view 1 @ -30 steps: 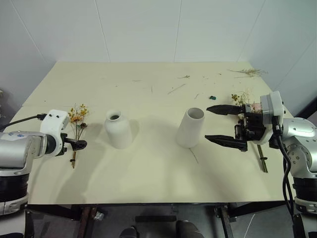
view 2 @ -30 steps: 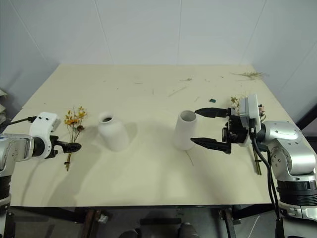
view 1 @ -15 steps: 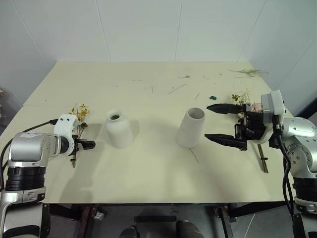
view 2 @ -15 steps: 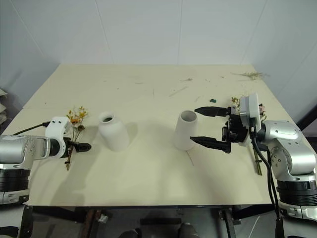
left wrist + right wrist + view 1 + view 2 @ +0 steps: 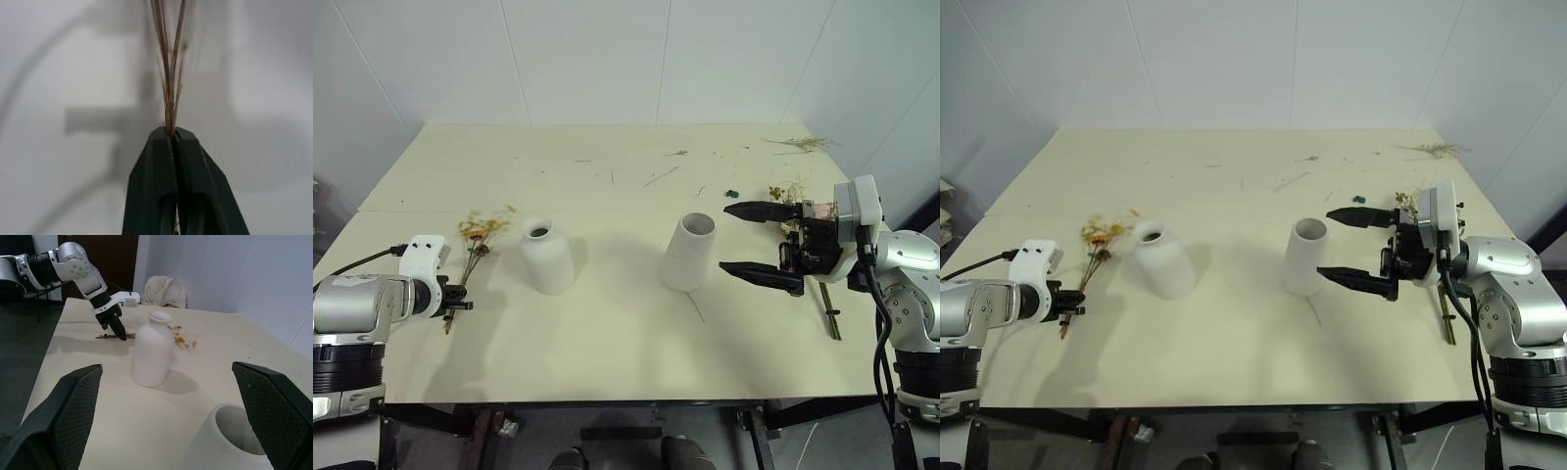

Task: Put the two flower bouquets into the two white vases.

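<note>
- table (image 5: 607, 333): pale top; loose dried twigs (image 5: 803, 143) at far right corner
- cylinder vase (image 5: 691, 253): right of centre, upright, wide mouth; squat vase (image 5: 546, 257): left of centre, narrow neck, upright
- right gripper (image 5: 756, 241): fingers spread wide, nothing held; just right of cylinder vase, not touching
- rose bunch (image 5: 800, 201): on table at right, mostly hidden behind right gripper; stems run toward near edge
- left gripper (image 5: 458, 294): clamped tight on stems of yellow sprig bunch (image 5: 475, 240); blooms lie left of squat vase, apart
</note>
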### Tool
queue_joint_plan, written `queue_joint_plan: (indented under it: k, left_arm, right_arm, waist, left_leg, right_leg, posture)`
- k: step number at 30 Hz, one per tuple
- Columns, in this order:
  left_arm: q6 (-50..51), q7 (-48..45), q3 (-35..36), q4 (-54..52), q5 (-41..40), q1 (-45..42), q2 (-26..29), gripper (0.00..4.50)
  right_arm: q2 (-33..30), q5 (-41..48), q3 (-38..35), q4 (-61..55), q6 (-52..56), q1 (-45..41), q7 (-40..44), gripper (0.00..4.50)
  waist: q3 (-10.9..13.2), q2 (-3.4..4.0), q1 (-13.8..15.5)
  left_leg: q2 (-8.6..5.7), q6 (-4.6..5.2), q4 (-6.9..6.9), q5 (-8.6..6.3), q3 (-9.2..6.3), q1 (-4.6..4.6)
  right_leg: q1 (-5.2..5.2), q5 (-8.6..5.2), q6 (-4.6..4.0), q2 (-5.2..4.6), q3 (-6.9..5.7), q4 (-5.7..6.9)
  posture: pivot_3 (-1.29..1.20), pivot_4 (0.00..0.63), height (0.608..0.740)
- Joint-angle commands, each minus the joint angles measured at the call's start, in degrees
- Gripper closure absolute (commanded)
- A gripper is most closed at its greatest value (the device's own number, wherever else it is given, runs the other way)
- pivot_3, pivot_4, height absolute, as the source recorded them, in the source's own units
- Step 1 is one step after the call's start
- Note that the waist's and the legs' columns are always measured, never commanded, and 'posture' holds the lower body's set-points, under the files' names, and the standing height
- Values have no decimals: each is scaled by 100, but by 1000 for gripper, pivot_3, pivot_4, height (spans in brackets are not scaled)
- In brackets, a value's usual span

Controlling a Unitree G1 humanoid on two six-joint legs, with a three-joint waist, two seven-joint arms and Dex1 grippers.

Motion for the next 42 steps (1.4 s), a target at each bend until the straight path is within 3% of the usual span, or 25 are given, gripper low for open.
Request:
queue_joint_plan:
  k: [1,3,7,10,13,19,28,42]
  left_arm:
    - [-456,150,400,400,39,-152,-132,4480]
    - [-1252,455,924,594,-41,-415,-502,4480]
    - [-3725,10,1602,655,-493,-614,-1049,4480]
    - [-4465,-590,2069,453,-1267,-742,-1382,4480]
    - [-4621,-1314,2207,214,-2130,-871,-1592,4480]
    - [-4417,-2257,1890,73,-2961,-951,-1493,4480]
    - [-4915,-3142,912,358,-2807,-1183,-1720,4480]
    - [-5623,-3235,714,599,-2562,-999,-1801,4480]
  right_arm:
    - [-134,39,-227,-74,-58,-65,-55,0]
    - [-151,27,-246,-55,-73,-56,-79,0]
    - [-171,-14,-292,-53,-96,-24,-136,0]
    - [-173,-36,-328,-58,-99,-15,-194,0]
    - [-157,-36,-357,-90,-94,6,-290,0]
    - [-111,-52,-364,-156,-117,89,-430,0]
    - [-157,41,-533,-347,-98,225,-628,0]
    - [-224,64,-707,-575,-15,386,-803,0]
  waist:
    - [0,0,6]
    - [0,-1,22]
    - [-3,-14,120]
    - [-3,-13,145]
    - [-3,-13,152]
    - [-3,-13,143]
    - [-3,-13,147]
    - [-3,-13,143]
  left_leg:
    - [0,-2,0,2,0,0]
    - [0,-3,0,5,-1,1]
    - [1,-11,3,9,-1,-6]
    - [1,-14,2,7,1,-14]
    - [1,-10,1,2,1,-21]
    - [1,-8,3,1,0,-24]
    - [0,-6,7,3,1,-25]
    - [0,-5,7,3,1,-25]
  right_leg:
    - [0,0,0,0,0,3]
    - [0,2,-2,0,-1,2]
    - [0,11,-1,-2,-3,-8]
    - [-2,15,4,-3,-3,-19]
    - [-4,15,4,-3,-3,-27]
    - [-4,15,6,-1,-3,-27]
    - [-3,16,7,-1,-2,-26]
    - [-4,16,7,0,-2,-27]
  posture:
    - [0,150,740]
    - [0,150,740]
    - [0,150,740]
    - [0,150,740]
    - [0,150,740]
    - [0,150,740]
    - [0,150,740]
    - [0,150,740]
